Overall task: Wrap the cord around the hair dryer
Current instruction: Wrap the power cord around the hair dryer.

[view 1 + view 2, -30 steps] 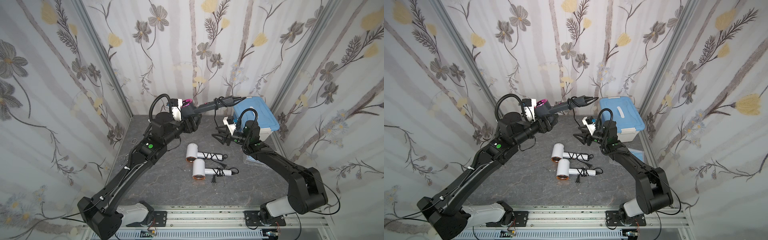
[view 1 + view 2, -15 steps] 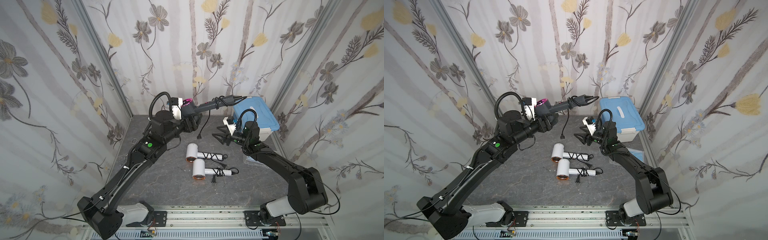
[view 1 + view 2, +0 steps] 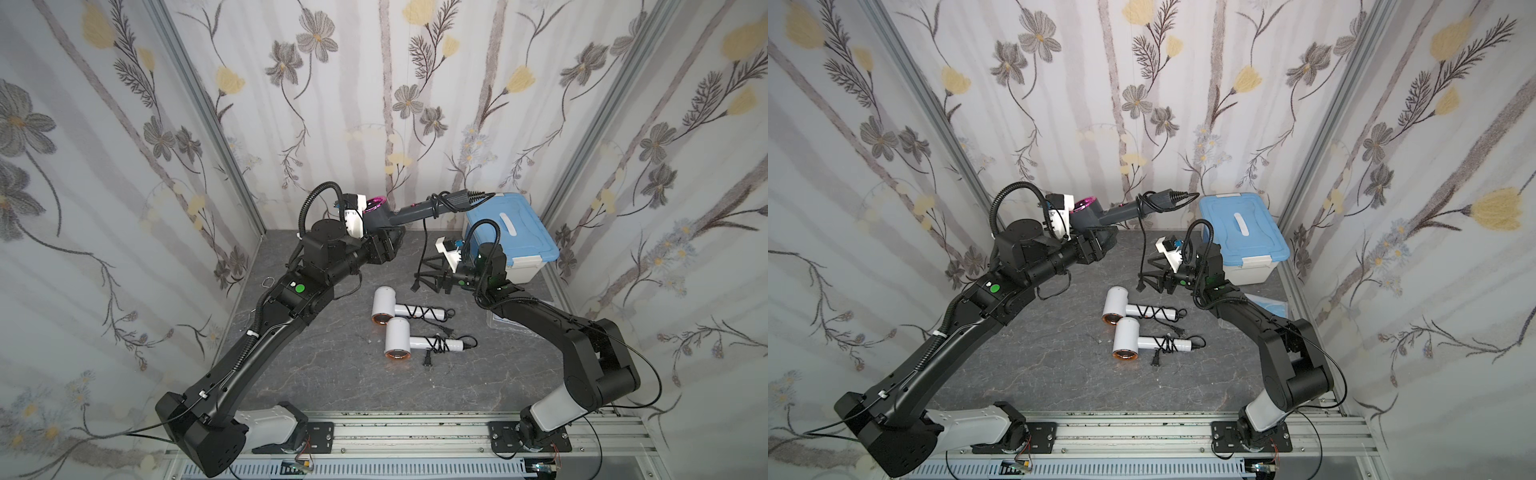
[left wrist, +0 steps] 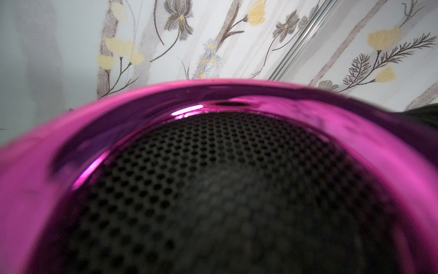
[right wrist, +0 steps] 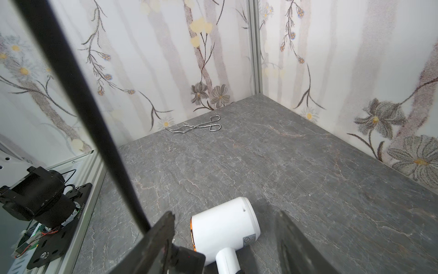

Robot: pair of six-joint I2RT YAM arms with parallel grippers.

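We are seeing the left claw (image 3: 388,240) gripping the grey hair dryer (image 3: 409,213) aloft at upper centre. Its cord (image 3: 424,243) is hanging down beside the right claw (image 3: 428,276), jaws standing apart, above the tabletop (image 3: 332,374). Two white hair dryers (image 3: 384,301) are lying mid-frame.

Place: robot lab cell | cues: floral-papered panels (image 3: 124,166), aluminium frame posts (image 3: 210,120), arm-mount rail (image 3: 415,432), stone tabletop (image 3: 324,374)
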